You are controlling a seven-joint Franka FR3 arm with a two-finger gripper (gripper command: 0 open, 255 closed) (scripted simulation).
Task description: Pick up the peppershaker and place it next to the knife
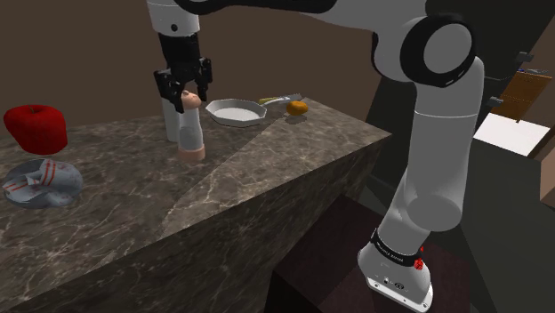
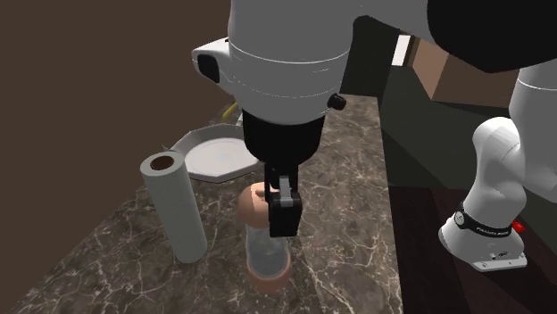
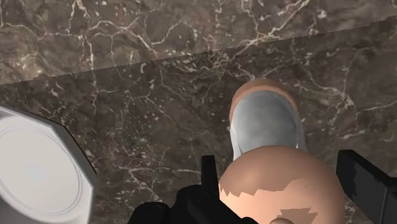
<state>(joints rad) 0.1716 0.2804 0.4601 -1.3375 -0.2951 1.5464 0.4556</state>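
In the shoulder view, the gripper point(image 1: 184, 84) hangs straight down over the pepper shaker point(image 1: 190, 133). Its fingers stand apart on either side of the shaker's rounded pinkish top and grip nothing. The shaker stands upright on the marble countertop point(image 1: 267, 169), around the middle of its length and back from the front edge. A paper towel roll point(image 1: 169, 116) stands just behind it. Toward the far corner lie a white plate point(image 1: 236, 112), the knife point(image 1: 279, 100) just past the plate, and a small orange thing point(image 1: 297, 108) near the edge. A red apple point(image 1: 36, 127) sits at the other end, well apart from the shaker.

In the second exterior view, the gripper point(image 2: 277, 214) reaches down around the shaker's point(image 2: 266, 259) top. The paper towel roll point(image 2: 175, 207) is upright beside it and the plate point(image 2: 212, 153) lies beyond.

In the wrist view, the gripper point(image 3: 277, 159) is open. The shaker point(image 3: 266, 127) sits between the black fingers point(image 3: 364, 181), with a gap showing on one side. The plate point(image 3: 35, 172) lies off to the side on the countertop point(image 3: 146, 95).
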